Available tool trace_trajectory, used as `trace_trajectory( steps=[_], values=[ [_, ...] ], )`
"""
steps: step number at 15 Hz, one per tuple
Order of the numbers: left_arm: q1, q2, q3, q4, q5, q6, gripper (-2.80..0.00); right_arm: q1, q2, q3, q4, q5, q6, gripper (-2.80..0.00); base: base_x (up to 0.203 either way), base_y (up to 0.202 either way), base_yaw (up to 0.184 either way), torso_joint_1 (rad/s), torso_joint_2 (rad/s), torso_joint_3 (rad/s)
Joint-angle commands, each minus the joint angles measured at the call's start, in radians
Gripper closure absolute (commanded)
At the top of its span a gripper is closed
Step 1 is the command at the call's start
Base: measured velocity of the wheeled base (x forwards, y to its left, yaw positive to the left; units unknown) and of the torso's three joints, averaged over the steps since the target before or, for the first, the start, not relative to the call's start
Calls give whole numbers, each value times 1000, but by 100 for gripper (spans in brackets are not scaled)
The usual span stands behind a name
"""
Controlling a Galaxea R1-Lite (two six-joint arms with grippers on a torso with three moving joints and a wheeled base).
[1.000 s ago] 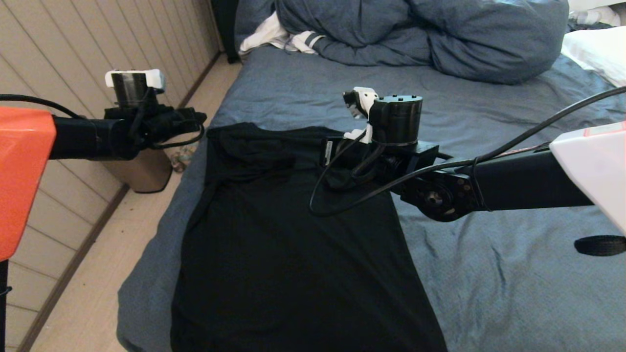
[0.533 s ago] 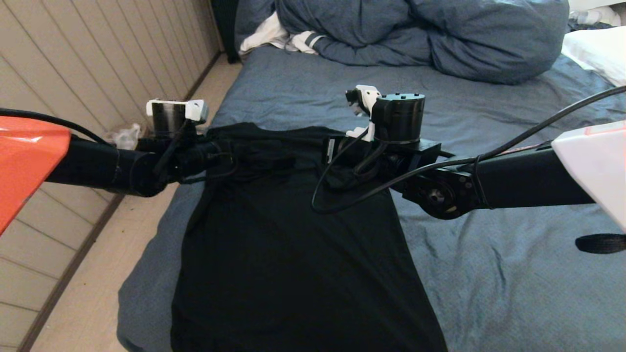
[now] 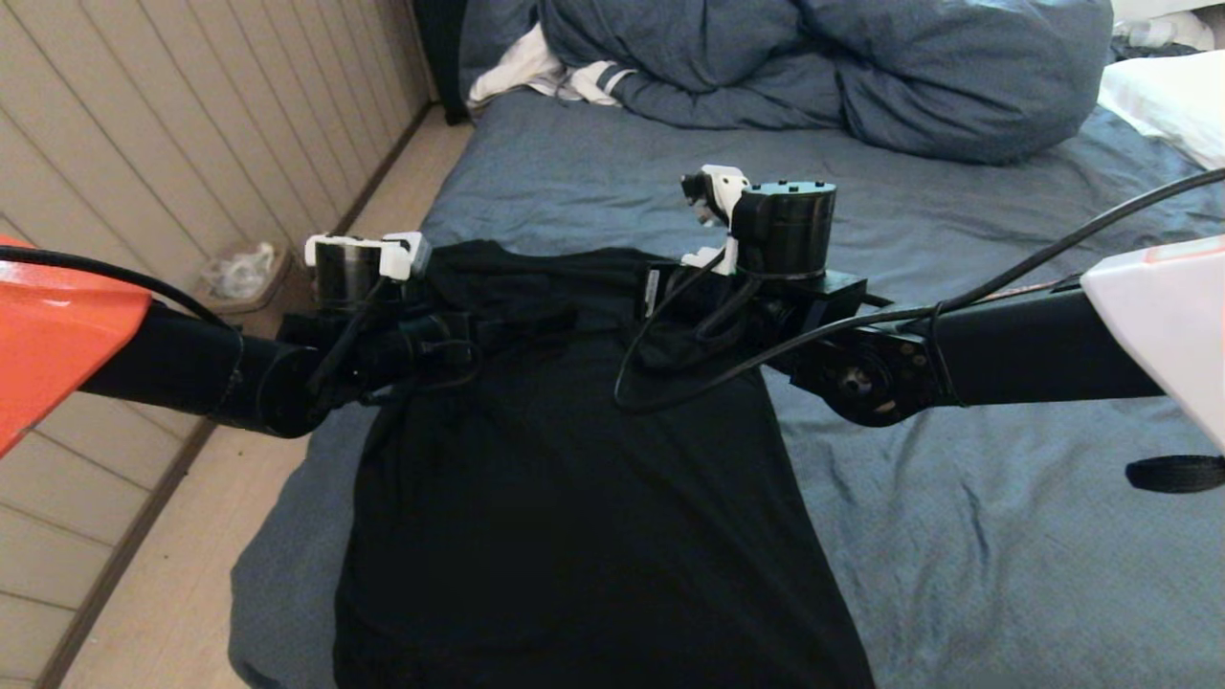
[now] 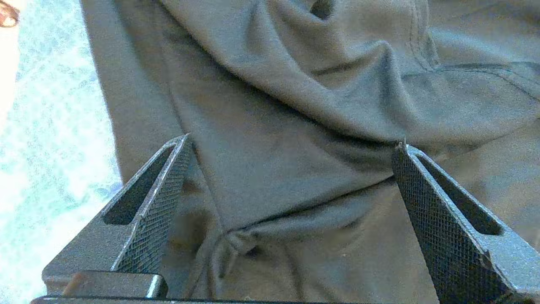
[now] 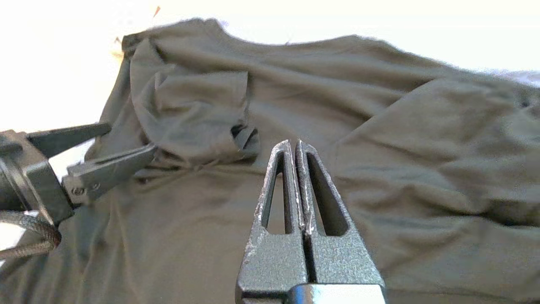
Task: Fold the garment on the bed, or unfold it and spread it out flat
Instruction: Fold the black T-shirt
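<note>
At the far left of the head view a floor of pale boards (image 3: 191, 536) runs along a panelled wall (image 3: 144, 144), with a small bin (image 3: 239, 277) standing by it. The bed (image 3: 957, 536), covered in a wrinkled blue sheet, fills the rest. The black T-shirt (image 3: 574, 517) lies lengthwise on the bed's left half, plain side up, its near hem toward the robot and its far end rumpled, one sleeve folded in on itself there.

The left tool (image 4: 291, 169) hangs over the shirt's far left corner, at the folded sleeve; its two fingers (image 4: 168, 185) stand wide apart with bunched cloth between them, and nothing is clamped. The right tool (image 5: 297, 147) is over the shirt's far end, right of the left one, its fingers pressed tight together and empty, above the fabric.

Beyond, at the head of the bed, a bunched blue duvet (image 3: 861, 77) lies beside a white cloth with dark stripes (image 3: 555, 72), and a white pillow (image 3: 1168, 105) shows at the far right.
</note>
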Motion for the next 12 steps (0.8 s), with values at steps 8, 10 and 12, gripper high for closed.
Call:
trace_trajectory(
  steps=[8,10,12],
  values=[
    [4,-3,83,-85,3,-1,-280,2,11,2,-4,0,1,0,0,0,0,0,0,0],
    [7,6,73,-85,3,1,-280,2,11,2,-4,0,1,0,0,0,0,0,0,0],
    [23,35,47,-85,2,1,-280,2,11,2,-4,0,1,0,0,0,0,0,0,0]
  ],
)
